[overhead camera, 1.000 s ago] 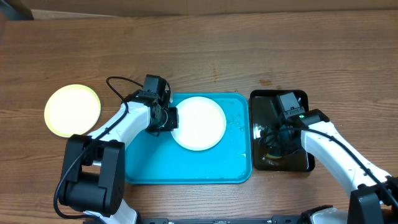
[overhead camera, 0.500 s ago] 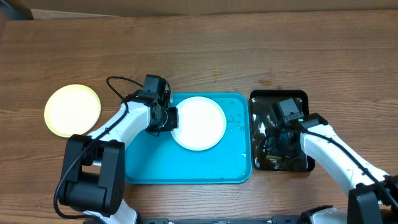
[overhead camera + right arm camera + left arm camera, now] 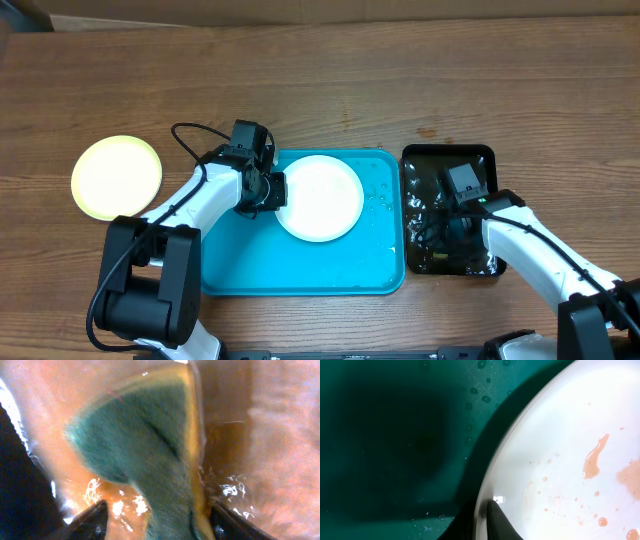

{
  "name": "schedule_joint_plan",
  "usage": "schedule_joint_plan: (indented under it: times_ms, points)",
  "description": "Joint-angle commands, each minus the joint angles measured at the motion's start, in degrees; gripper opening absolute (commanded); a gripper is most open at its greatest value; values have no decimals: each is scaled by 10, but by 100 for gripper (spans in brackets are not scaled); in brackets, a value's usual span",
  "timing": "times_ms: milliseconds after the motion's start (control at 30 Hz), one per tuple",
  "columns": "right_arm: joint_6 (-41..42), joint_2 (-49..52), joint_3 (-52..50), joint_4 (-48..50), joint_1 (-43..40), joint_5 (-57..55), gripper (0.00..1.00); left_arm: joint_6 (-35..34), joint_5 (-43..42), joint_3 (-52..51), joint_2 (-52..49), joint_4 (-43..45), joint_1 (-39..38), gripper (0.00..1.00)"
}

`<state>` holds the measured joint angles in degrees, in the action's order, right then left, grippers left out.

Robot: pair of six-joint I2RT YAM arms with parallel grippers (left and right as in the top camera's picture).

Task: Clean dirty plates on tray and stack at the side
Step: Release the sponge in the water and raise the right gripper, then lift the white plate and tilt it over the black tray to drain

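The wooden table (image 3: 400,90) carries everything. At its middle lies the turquoise tray (image 3: 300,275), wet with droplets, and just beside its right edge sits the narrower black tray (image 3: 450,150), which holds murky, orange-tinted water (evidently the wash basin for this job).

The pale yellow plate (image 3: 116,177) lies alone on the bare table, well to the left of the turquoise tray; judging by the task, that is where the stack is to build. The white plate (image 3: 320,200) rests in the upper half of the turquoise tray, reddish-brown smears and spots across its face, so it looks unwashed. No third plate can be made out.

The green-and-yellow sponge (image 3: 145,450) lies soaking in the black tray's water.

The left gripper (image 3: 268,190) is clenched on the white plate's left rim, one dark finger (image 3: 497,520) hooked over the edge, probably to steady the plate for scrubbing. The right gripper (image 3: 160,517) stands released, its fingers (image 3: 92,517) spread either side of the sponge and not pressing it, letting it go.

No brand, label or writing can be read anywhere.
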<state>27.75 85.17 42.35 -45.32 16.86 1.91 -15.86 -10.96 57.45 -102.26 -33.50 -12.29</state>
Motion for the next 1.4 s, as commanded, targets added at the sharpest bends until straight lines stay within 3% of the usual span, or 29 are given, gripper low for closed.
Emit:
schedule_joint_plan:
  times_ms: [0,200,233,300,333,367,467,700,767,933,1167,1367]
  points:
    - [-12,-2,26,35,-2,-46,78,17,9,-11,-15,-3,-1,12]
    - [9,-2,3,96,-2,-77,73,17,9,-11,-15,-3,-1,12]
    - [15,-2,-3,100,-2,-76,66,17,9,-11,-15,-3,-1,12]
    - [21,0,-13,107,-2,-77,16,17,9,-11,-15,-3,-1,12]
    - [21,0,-17,111,-2,-78,4,17,9,-11,-15,-3,-1,12]
    - [21,0,-18,113,-2,-80,4,17,9,-11,-15,-3,-1,11]
    - [25,-1,-3,110,-14,-70,45,17,9,-11,-15,-3,-1,6]
    - [4,-14,134,-10,-76,-57,82,21,6,-8,-2,-10,-1,4]
    - [-6,-14,184,-56,-100,-59,100,14,4,5,14,-31,-1,4]
    - [-8,-14,261,-107,-182,-57,100,-3,9,56,53,-75,-1,4]
    - [-8,-10,265,-99,-296,-57,100,-24,57,222,60,-177,-15,4]
    - [8,-10,264,-97,-358,-66,100,-24,121,337,60,-191,-67,4]
